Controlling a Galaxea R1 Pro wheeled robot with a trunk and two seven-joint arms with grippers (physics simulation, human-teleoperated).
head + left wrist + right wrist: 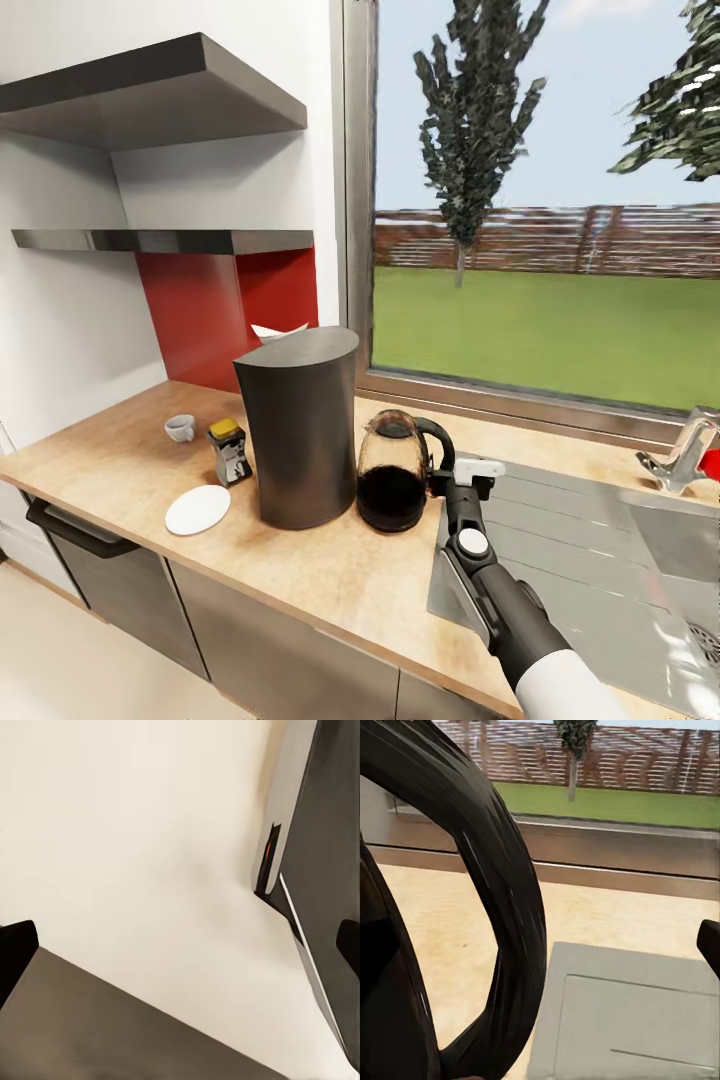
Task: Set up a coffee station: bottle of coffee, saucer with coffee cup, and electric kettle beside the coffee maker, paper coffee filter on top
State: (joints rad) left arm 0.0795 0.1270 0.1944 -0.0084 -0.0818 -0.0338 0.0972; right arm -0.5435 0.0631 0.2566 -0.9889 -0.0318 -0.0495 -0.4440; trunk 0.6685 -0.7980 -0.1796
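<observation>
On a wooden kitchen countertop [330,580], a tall dark-grey coffee maker [298,430] stands as the main barrier, with a glass electric kettle with a black handle [395,480] touching or just beside its sink-facing flank. The black-and-white right gripper [438,478] is at the kettle's handle, closing that side. On the coffee maker's other flank, a small yellow-lidded coffee bottle [229,451], a white round saucer [197,509] and a white coffee cup [180,428] break up the surface. Open wood runs along the front edge; the steel sink drainboard [590,540] lies flat beside the window. Dark wall shelves [160,240] overhang the back corner.
</observation>
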